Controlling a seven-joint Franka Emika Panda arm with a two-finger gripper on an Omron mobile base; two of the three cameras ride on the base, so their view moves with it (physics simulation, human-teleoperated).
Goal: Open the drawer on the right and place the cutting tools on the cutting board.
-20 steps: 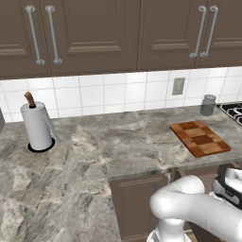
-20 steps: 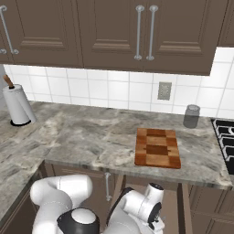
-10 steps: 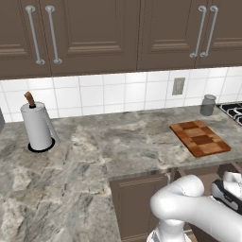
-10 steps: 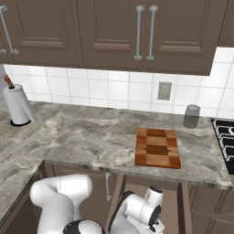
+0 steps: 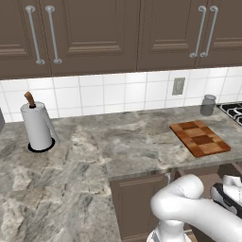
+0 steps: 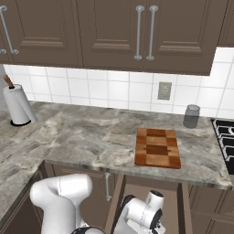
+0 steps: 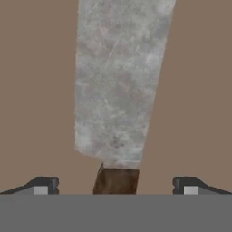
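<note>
So the cutting board (image 6: 157, 148) is sitting on the counter (image 6: 91, 137) toward the right, with a jar (image 6: 191, 116) standing behind it by the wall. The paper towel roll (image 6: 17, 105) is standing far off on the left, and the open drawer (image 6: 151, 194) is sticking out below the board.

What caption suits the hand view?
Open fingers poised over a grey-bladed knife lying on the brown drawer floor.

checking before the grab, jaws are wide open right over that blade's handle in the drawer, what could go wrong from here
1. In the hand view the cleaver is centred, but its brown handle sits at the edge; closing on the handle may slip.
2. The arm is low inside the open drawer under the counter; lifting could hit the counter edge.
3. The cutting board is narrow; a tilted release could overhang.
</note>
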